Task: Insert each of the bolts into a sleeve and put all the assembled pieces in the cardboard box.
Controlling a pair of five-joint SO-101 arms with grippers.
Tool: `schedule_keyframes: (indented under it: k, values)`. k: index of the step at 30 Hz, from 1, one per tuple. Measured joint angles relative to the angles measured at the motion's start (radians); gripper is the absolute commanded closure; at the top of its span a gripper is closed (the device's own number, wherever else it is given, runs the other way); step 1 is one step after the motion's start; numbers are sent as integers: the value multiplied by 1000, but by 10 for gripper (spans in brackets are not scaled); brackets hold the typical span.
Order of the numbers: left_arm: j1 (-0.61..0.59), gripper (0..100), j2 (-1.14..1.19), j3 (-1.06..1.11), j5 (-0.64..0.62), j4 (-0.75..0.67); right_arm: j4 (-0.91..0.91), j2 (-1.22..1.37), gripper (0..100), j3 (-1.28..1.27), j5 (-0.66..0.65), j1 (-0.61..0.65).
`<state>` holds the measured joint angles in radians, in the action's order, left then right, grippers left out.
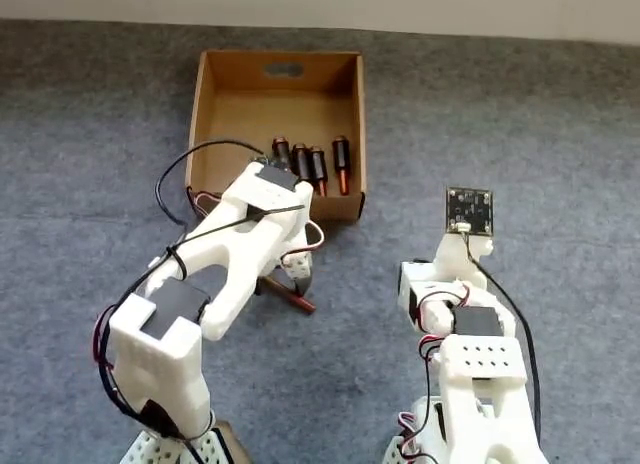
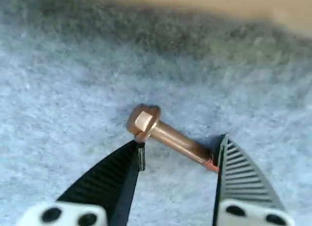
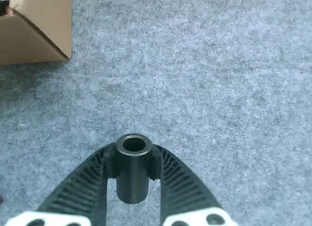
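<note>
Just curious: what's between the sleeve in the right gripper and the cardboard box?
Bare grey carpet, nothing else; the right wrist view shows it.

Copper hex bolt [image 2: 168, 136]: flat on mat [image 2: 73, 65] beside cardboard box [image 1: 200, 114]. Black sleeve [image 3: 132, 167]: hollow, clamped in right gripper [image 3: 132, 155]. Four assembled pieces [image 1: 318, 167]: box's near-right corner.

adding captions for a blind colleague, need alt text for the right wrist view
The right gripper is shut on a black sleeve, held between its two ribbed fingers with the open bore facing the camera. Grey carpet lies behind it, and a corner of the cardboard box sits farther off.
</note>
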<state>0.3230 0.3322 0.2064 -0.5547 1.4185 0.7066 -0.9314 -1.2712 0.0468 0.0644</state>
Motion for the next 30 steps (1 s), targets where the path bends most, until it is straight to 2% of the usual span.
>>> schedule_keyframes:
  k: [6,12,14,18,21,27,30]
  values:
    - [0,766,2,15,-75,-8,0,0,993,0,0,0]
    - [87,771,-11,109,-124,-92,0,0,993,0,0,0]
    - [92,821,-12,121,-124,-106,0,0,993,0,0,0]
    - [95,1000,-12,121,-124,-143,0,0,993,0,0,0]
    - [91,947,-5,121,-118,-180,0,0,993,0,0,0]
    - [86,985,-3,121,-117,-180,0,0,993,0,0,0]
    - [86,993,-5,121,-11,-180,0,0,993,0,0,0]
